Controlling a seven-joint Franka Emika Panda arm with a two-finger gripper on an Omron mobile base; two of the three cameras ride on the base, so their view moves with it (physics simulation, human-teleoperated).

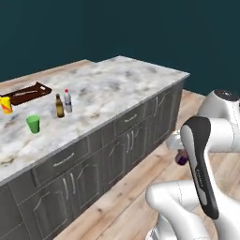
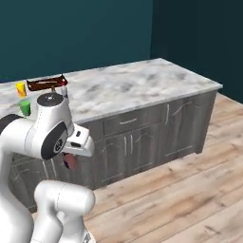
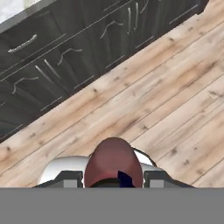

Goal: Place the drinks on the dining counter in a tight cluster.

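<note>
Maroon bottle carried off the worktop, over the wooden floor.
The dark-maroon bottle is clamped between the closed fingers, beside the worktop's front edge. The beer bottle and clear bottle stand together mid-worktop, bare marble toward the right corner.

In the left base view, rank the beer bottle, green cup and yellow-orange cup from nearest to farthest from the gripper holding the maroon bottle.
From the gripper, shut on the maroon bottle off the counter's near side:
1. Brown beer bottle, mid-counter beside the clear bottle.
2. Green cup, further left, near the front edge.
3. Yellow-orange cup, far left.
</note>
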